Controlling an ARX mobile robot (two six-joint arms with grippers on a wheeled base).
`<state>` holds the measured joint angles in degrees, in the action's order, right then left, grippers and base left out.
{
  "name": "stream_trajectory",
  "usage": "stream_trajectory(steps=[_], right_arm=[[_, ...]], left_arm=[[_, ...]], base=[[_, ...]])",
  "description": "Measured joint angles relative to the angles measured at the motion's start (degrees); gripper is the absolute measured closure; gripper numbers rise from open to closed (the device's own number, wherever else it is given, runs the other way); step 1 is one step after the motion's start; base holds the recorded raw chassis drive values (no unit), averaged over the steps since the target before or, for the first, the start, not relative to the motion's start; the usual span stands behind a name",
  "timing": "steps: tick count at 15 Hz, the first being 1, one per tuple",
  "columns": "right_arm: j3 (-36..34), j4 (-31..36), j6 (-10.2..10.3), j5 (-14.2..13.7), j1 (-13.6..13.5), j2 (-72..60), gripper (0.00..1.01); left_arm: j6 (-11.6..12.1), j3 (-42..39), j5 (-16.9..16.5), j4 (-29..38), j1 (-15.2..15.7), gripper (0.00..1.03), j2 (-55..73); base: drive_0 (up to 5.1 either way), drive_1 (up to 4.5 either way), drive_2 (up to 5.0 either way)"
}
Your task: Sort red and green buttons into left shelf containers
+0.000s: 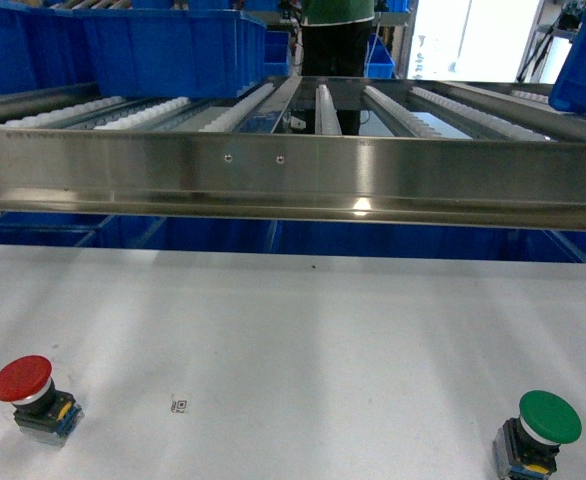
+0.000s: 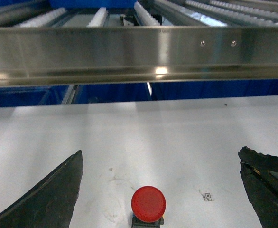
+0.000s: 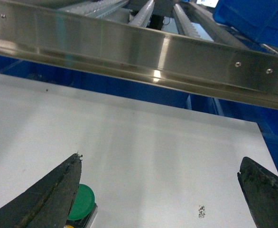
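Observation:
The red button [image 1: 23,381] stands on the white table at the near left, and the green button [image 1: 547,420] stands at the near right. Neither gripper shows in the head view. In the left wrist view my left gripper [image 2: 160,152] is open above the table, and the red button [image 2: 148,204] sits between and below its fingers [image 2: 49,199], untouched. My right gripper [image 3: 160,159] is open too. The green button [image 3: 82,202] lies by its left finger [image 3: 53,197], partly hidden behind it. Large blue bins [image 1: 163,50], the left shelf containers, sit on the rack at the upper left.
A steel roller rack [image 1: 293,170] with a wide front rail spans the far side of the table, above it. Another blue bin [image 1: 585,70] sits on the rack's right. More blue bins show under the rail. A small printed marker [image 1: 180,405] lies on the table.

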<state>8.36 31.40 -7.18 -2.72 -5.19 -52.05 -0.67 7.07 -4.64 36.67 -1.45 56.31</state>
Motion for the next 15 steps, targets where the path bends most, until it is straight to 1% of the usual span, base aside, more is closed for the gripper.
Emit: stream_trajectory(steps=[1, 2, 3, 4, 5, 6, 7, 8, 9, 11, 13, 14, 15], right_arm=[[1.8, 1.3, -0.5, 0.4, -0.1, -4.9, 0.03], [2.4, 2.0, -0.6, 0.4, -0.1, -6.4, 0.03], [3.7, 2.3, -0.8, 0.4, -0.1, -8.2, 0.03], [4.4, 1.9, -0.9, 0.4, -0.7, -8.4, 0.03], [4.5, 1.0, -0.8, 1.1, -0.9, -8.4, 0.03], [4.5, 1.8, -0.8, 1.4, -0.8, -9.5, 0.03], [4.8, 1.7, -0.3, 2.1, -0.7, -11.1, 0.03], [5.0, 1.4, 0.1, 3.3, -0.2, -12.9, 0.03], [5.5, 1.3, 0.1, 5.2, 0.3, -14.9, 0.03], [7.7, 2.9, 0.0, 8.3, 2.8, -20.4, 0.03], [8.5, 3.3, -1.1, 10.1, 3.8, -23.3, 0.03], [8.5, 3.5, -1.4, 10.8, 4.1, -23.8, 0.03], [8.7, 3.8, -1.6, 11.3, 4.2, -24.0, 0.03]], left_arm=[[-0.4, 1.4, 0.6, 1.3, -0.6, 0.05, 6.5], [-0.5, 1.9, 0.6, 1.4, -0.6, 0.05, 8.5], [-0.5, 2.8, 0.8, 1.3, -0.9, 0.05, 10.1], [-0.5, 3.6, 0.7, 1.1, -1.0, 0.05, 9.8], [-0.6, 4.5, 0.7, 0.0, -1.4, 0.05, 9.6], [-0.6, 5.0, 1.1, -0.1, -2.3, 0.05, 9.6], [-0.5, 5.6, 1.7, 0.0, -3.5, 0.05, 9.8], [-0.4, 6.7, 2.5, 0.2, -4.7, 0.05, 10.5], [-0.4, 8.0, 3.7, 0.6, -6.1, 0.05, 11.2], [-0.4, 10.4, 7.2, 2.0, -11.0, 0.05, 13.4], [-0.4, 10.8, 10.8, 3.0, -14.8, 0.05, 15.8], [-0.4, 10.8, 11.5, 3.3, -15.8, 0.05, 16.2], [-0.4, 10.8, 11.6, 3.5, -16.0, 0.05, 16.2]], base=[[0.0, 0.0, 0.0], [0.0, 0.0, 0.0], [0.0, 0.0, 0.0], [0.0, 0.0, 0.0], [0.0, 0.0, 0.0], [0.0, 0.0, 0.0], [0.0, 0.0, 0.0], [0.0, 0.0, 0.0], [0.0, 0.0, 0.0], [0.0, 0.0, 0.0], [0.0, 0.0, 0.0], [0.0, 0.0, 0.0], [0.0, 0.0, 0.0]])
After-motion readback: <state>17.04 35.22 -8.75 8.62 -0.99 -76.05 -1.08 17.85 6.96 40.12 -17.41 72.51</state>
